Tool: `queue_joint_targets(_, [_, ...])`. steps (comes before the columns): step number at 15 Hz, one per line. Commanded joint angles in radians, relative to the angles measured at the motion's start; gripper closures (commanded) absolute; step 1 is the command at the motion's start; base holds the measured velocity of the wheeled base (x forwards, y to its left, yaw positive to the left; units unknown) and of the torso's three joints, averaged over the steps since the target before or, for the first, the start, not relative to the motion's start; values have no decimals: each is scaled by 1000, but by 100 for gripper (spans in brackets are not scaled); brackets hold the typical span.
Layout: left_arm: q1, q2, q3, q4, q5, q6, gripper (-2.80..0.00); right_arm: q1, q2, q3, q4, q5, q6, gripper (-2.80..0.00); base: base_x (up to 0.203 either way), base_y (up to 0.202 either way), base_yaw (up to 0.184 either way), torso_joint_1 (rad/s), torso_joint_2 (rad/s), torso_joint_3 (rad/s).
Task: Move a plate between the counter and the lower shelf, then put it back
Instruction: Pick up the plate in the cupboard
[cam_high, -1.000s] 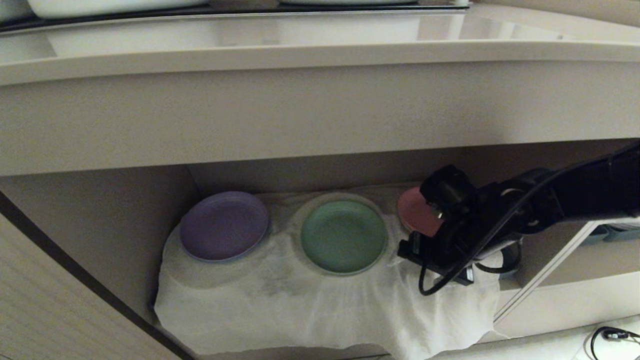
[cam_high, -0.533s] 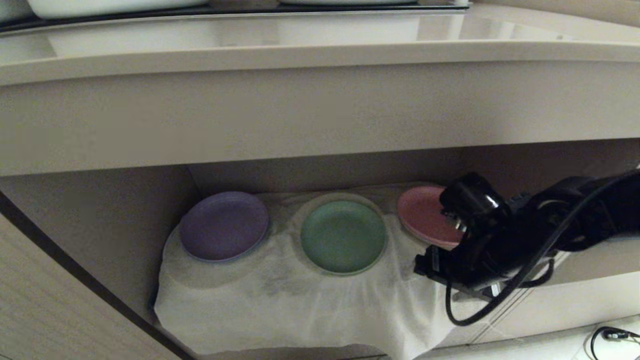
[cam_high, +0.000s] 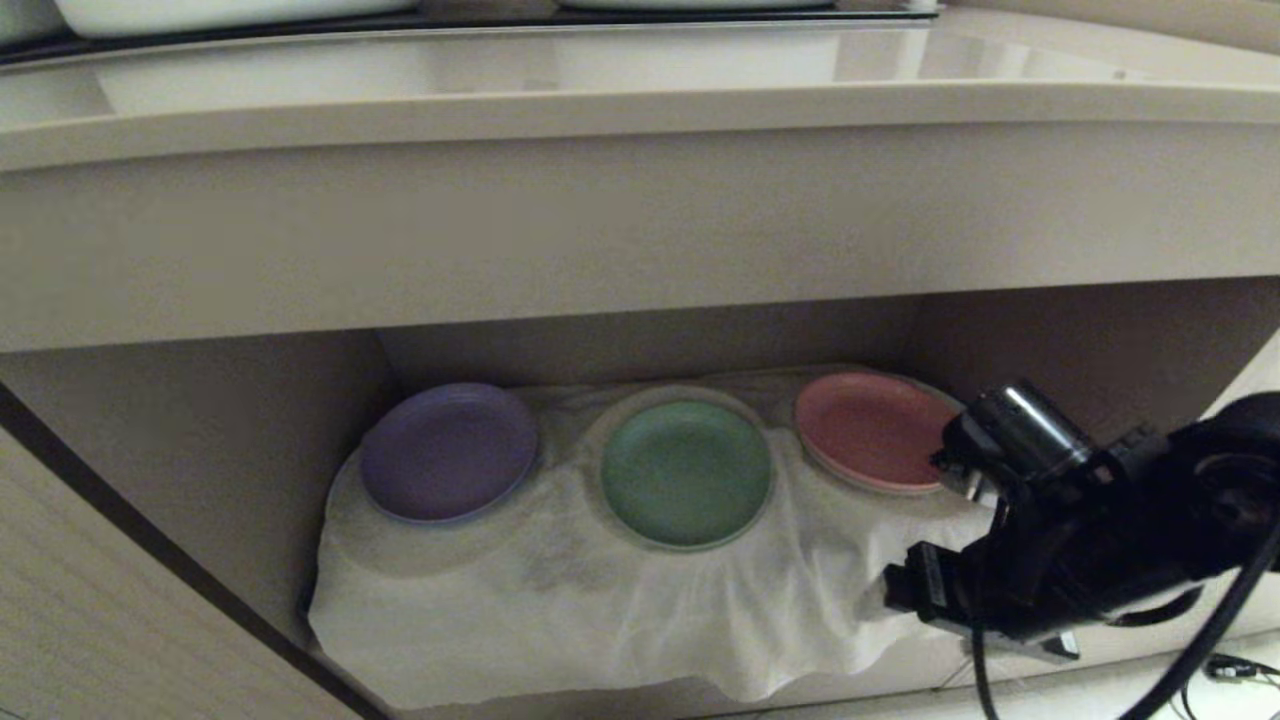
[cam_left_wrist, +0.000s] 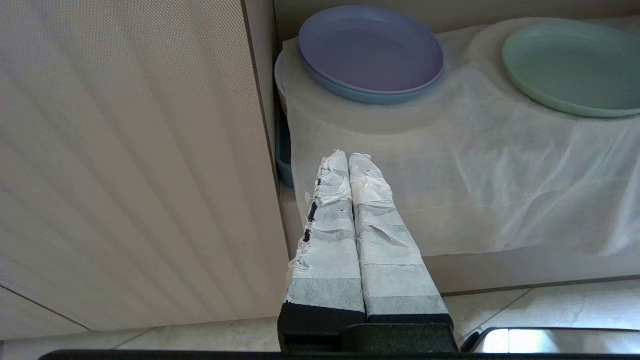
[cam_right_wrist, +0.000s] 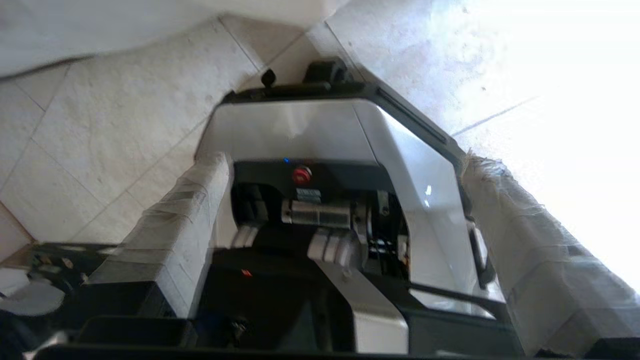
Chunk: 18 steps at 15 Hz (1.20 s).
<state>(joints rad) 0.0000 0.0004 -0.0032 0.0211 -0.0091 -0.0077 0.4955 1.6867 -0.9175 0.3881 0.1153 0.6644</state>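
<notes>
Head view. Counter: long beige worktop with a thick front edge, across the far upper part of the scene. Lower shelf: beige recess beneath it, floor draped with white cloth that hangs over the near edge. Three plates in a row on the cloth: purple plate at left, plate in mint green at centre, pink plate at right; each sits apart from its neighbour on a round hump. Right gripper: black, at the near right corner of the shelf, in front of and below the pink plate, clear of all three plates, nothing held; finger spread not legible from this angle.

Left wrist view. Left gripper: two tape-wrapped fingers pressed together, empty, hanging low near the left side wall of the recess. Purple plate stacked on a blue one, green plate to its right, both beyond the fingertips on the cloth.

Right wrist view. Right gripper: wrapped fingers spread wide, nothing between them; pointed down at the tiled floor and the robot's own base.
</notes>
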Motion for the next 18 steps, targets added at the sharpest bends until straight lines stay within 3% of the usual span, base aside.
queue_joint_targets(1, [0, 0, 0, 0, 0, -1, 0, 0, -56, 37, 3, 1, 4, 0, 0, 0, 0, 0, 0, 0])
queue_joint_targets(8, [0, 0, 0, 0, 0, -1, 0, -3, -205, 149, 83, -29, 4, 0, 0, 0, 0, 0, 0, 0])
queue_joint_targets(11, [0, 0, 0, 0, 0, -1, 0, -32, -295, 238, 82, -87, -25, 0, 0, 0, 0, 0, 0, 0])
queue_joint_targets(14, [0, 0, 0, 0, 0, -1, 0, -145, -385, 289, 78, -101, -111, 0, 0, 0, 0, 0, 0, 0])
queue_joint_targets(18, [0, 0, 0, 0, 0, 0, 0, -325, -513, 358, 68, -100, -329, 0, 0, 0, 0, 0, 0, 0])
